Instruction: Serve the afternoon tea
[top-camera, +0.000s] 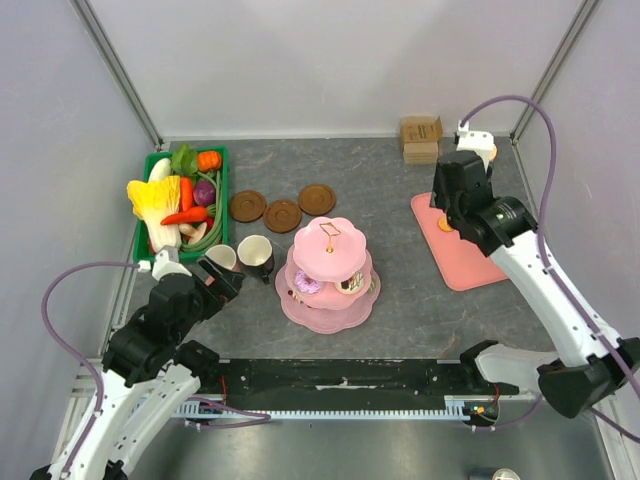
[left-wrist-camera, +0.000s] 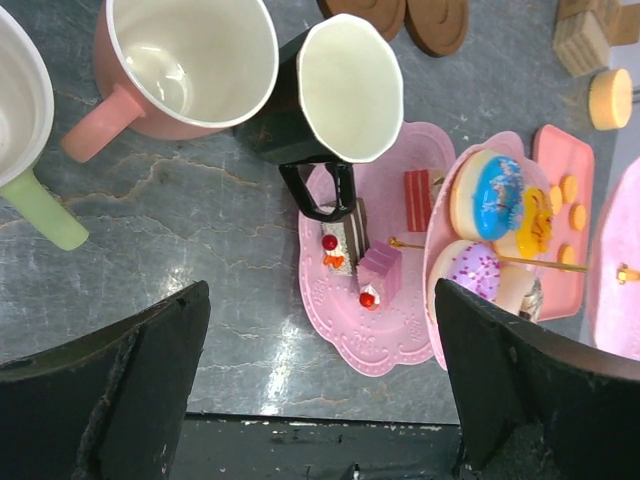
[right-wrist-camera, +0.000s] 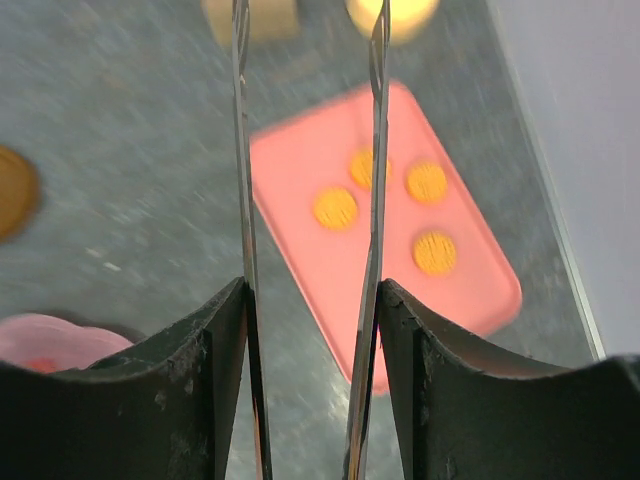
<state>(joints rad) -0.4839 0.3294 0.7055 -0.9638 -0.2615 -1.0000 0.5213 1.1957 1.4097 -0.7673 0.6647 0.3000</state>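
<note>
**Left arm, wrist view.** The left gripper (left-wrist-camera: 320, 400) is standing fully spread, its two dark fingers (left-wrist-camera: 110, 385) wide apart and gripping nothing. It is touching nothing.
- Just ahead of the gap, the bottom plate of the pink tiered stand (left-wrist-camera: 350, 330) is resting on the grey table.
- The cake bits (left-wrist-camera: 380, 270) are lying on that plate. The purple donut (left-wrist-camera: 470, 270) is sitting on the tier above, off toward one finger.
- Beyond the plate, the dark mug (left-wrist-camera: 340, 90) is standing upright, and its handle is overlapping the plate's rim in this view.
- The pink mug (left-wrist-camera: 190, 60) is standing just beside the dark mug, toward the other finger. The pale mug (left-wrist-camera: 15, 110) is standing further out on that side.
- Farthest off, the brown saucers (left-wrist-camera: 437, 22) are lying flat.

**Right arm, wrist view.** The right gripper (right-wrist-camera: 310, 100) is hanging partly open above the pink tray (right-wrist-camera: 290, 170), with metal tongs held between its dark fingers.
- Four orange biscuits (right-wrist-camera: 335, 208) are lying on the tray below. One is showing in the gap, one is half hidden behind an arm of the tongs, and two are lying outside it.
- Beyond the tray, a yellow disc (right-wrist-camera: 392, 10) is appearing blurred.
</note>
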